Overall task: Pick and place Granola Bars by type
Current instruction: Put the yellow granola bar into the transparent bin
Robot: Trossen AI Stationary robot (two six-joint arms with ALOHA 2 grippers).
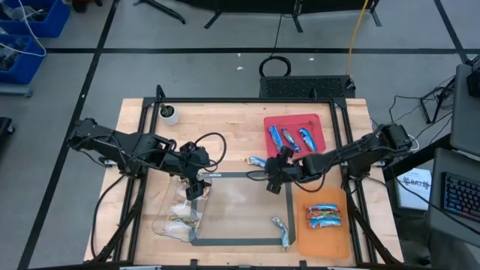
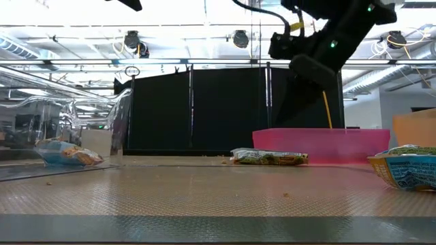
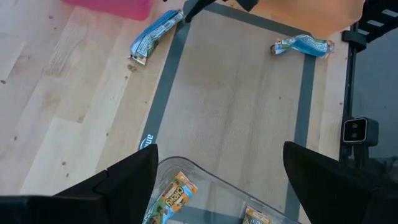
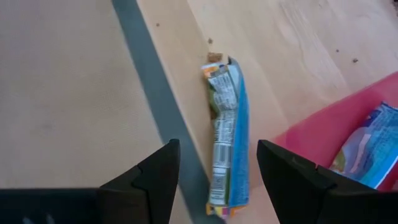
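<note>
A blue-and-green granola bar (image 4: 227, 140) lies flat on the wood beside the grey mat's far edge, close to the red tray (image 1: 321, 120). My right gripper (image 4: 217, 177) hangs open just above the bar's near end, one finger on either side, touching nothing. In the high view that bar (image 1: 257, 160) lies just left of my right gripper (image 1: 273, 178). Open and holding nothing, my left gripper (image 3: 217, 180) hovers over the clear tray (image 1: 166, 225), which holds tan-green bars (image 3: 171, 198). A further blue bar (image 1: 280, 229) lies on the mat's near right part.
The red tray holds blue bars (image 1: 289, 138). An orange tray (image 1: 324, 241) at the near right holds blue multicoloured bars (image 1: 324, 216). A small white pot with a plant (image 1: 169, 114) stands at the far left. The grey-edged mat (image 1: 240, 206) fills the table's middle.
</note>
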